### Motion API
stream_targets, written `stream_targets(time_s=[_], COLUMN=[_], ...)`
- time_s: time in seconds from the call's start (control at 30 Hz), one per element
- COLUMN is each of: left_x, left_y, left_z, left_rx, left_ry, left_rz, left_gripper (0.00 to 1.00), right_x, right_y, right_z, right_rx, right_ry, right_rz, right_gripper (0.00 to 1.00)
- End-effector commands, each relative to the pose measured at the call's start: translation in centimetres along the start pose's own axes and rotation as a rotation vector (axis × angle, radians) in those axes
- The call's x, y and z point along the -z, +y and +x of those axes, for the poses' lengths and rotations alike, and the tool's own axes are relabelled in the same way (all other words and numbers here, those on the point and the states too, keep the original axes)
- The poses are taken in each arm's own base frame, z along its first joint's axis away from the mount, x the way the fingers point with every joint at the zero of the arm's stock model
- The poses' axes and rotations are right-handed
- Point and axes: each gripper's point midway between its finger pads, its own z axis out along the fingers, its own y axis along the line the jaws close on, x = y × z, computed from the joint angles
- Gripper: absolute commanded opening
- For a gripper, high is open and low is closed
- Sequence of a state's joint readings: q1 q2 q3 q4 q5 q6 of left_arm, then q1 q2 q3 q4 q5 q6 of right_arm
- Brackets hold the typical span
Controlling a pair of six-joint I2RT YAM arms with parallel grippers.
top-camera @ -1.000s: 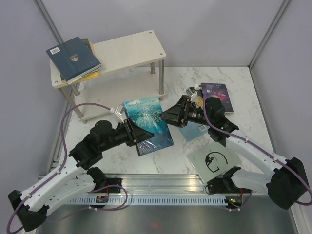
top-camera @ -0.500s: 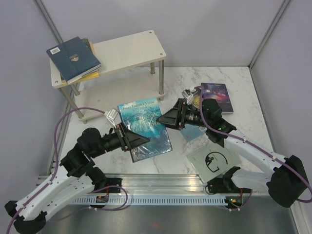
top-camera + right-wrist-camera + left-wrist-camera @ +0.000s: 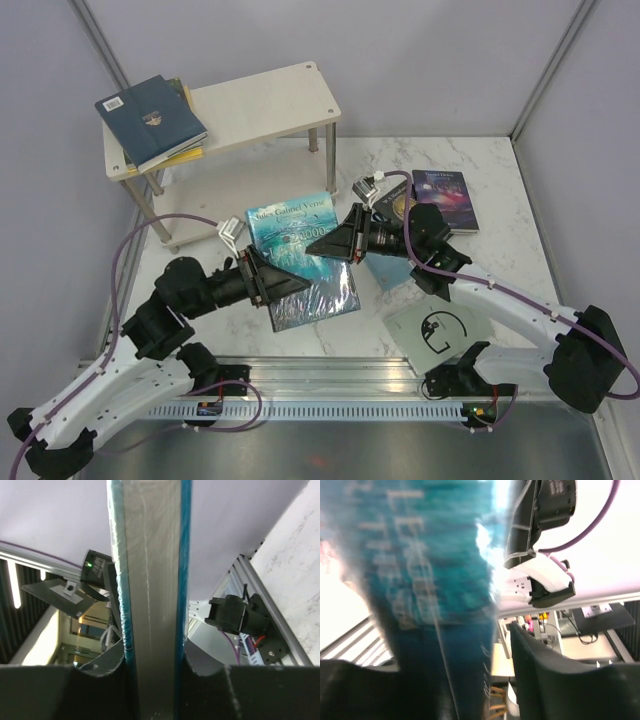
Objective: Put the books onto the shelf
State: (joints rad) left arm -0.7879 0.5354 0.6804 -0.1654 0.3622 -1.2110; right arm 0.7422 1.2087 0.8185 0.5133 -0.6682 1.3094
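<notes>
Teal ocean book (image 3: 287, 235) sits cover-up at mid-frame, its long axis nearly vertical and title end towards the top. I see left gripper (image 3: 272, 285) opening around it and right gripper (image 3: 322, 243) clamped on it.

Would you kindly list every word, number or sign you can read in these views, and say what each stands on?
"Jules Gabriel Verne": top of the teal book cover, top view.
"G": large black sign on the grey book.
Teal book's large title lower down: too blurred to read, in the left wrist view as well.
Purple book title: too small to read.
Barcode sticker on the navy book: too small to read.
</notes>
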Motion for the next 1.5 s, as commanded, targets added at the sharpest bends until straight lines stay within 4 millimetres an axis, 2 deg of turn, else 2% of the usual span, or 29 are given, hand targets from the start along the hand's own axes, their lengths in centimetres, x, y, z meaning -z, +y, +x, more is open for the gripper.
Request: stream_targets(time_s=[0.0,0.07,0.17,0.3,0.47,0.63,0.7,0.87,0.93,0.97,1.07,1.13,1.17,1.2,1.23,1.3,1.4,1.47], left_x=[2.6,4.3,6.5,8.0,7.0,5.8,5.9,9.6,10.4,10.6,10.0,8.9,8.4,7.6,7.2,6.5,5.9,5.3], left_y=[-3.2,-2.1,-1.0,0.0,2.0,3.4,4.2,6.6,6.5,7.1,7.7,7.6,7.2,5.5,5.7,4.3,4.1,4.4], left_z=[-3.0,-3.7,-4.4,-4.4,-3.4,-3.4,-3.6,-4.9,-5.3,-5.0,-4.5,-4.4,-4.1,-4.8,-4.8,-5.2,-5.3,-5.0], left_rx=[-0.113,-0.094,-0.052,-0.029,-0.019,-0.067,-0.075,-0.074,-0.096,-0.097,-0.099,-0.098,-0.099,-0.102,-0.096,-0.097,-0.103,-0.1], left_ry=[-0.15,-0.225,-0.327,-0.384,-0.334,-0.285,-0.286,-0.382,-0.403,-0.389,-0.345,-0.331,-0.315,-0.349,-0.351,-0.375,-0.372,-0.351], left_rz=[-0.023,-0.096,-0.124,-0.122,-0.166,-0.259,-0.321,-0.537,-0.558,-0.591,-0.611,-0.578,-0.54,-0.449,-0.425,-0.344,-0.312,-0.318], left_gripper=[0.56,0.73,0.78,0.76,0.69,0.68,0.67,0.63,0.62,0.61,0.61,0.61,0.61,0.61,0.61,0.62,0.62,0.55], right_x=[-0.2,-0.4,-0.6,-1.0,-1.6,-2.2,-2.3,-2.5,-2.6,-2.7,-2.9,-3.0,-3.3,-3.4,-3.5,-3.8,-4.1,-4.3], right_y=[2.0,1.7,1.4,1.3,1.8,2.6,3.1,3.8,3.7,3.6,3.5,3.6,3.4,3.5,3.7,3.5,3.8,3.9], right_z=[-1.2,-1.4,-1.7,-2.0,-2.4,-3.0,-3.4,-4.0,-4.0,-4.1,-4.3,-4.6,-4.6,-4.6,-4.7,-4.9,-5.2,-5.3], right_rx=[0.052,0.052,0.046,0.036,0.015,0.013,0.016,0.031,0.032,0.03,0.024,0.024,0.016,0.009,0.012,-0.011,-0.021,-0.026], right_ry=[-0.036,-0.039,-0.042,-0.041,-0.034,-0.038,-0.044,-0.057,-0.057,-0.059,-0.06,-0.063,-0.058,-0.057,-0.058,-0.055,-0.056,-0.057], right_rz=[-0.041,-0.024,-0.013,-0.015,-0.037,-0.062,-0.071,-0.075,-0.07,-0.069,-0.07,-0.082,-0.082,-0.087,-0.102,-0.111,-0.135,-0.15], right_gripper=[0.02,0.01,0.0,0.0,0.0,0.0,0.0,0.0,0.0,0.0,0.0,0.0,0.0,0.0,0.0,0.0,0.0,0.0])
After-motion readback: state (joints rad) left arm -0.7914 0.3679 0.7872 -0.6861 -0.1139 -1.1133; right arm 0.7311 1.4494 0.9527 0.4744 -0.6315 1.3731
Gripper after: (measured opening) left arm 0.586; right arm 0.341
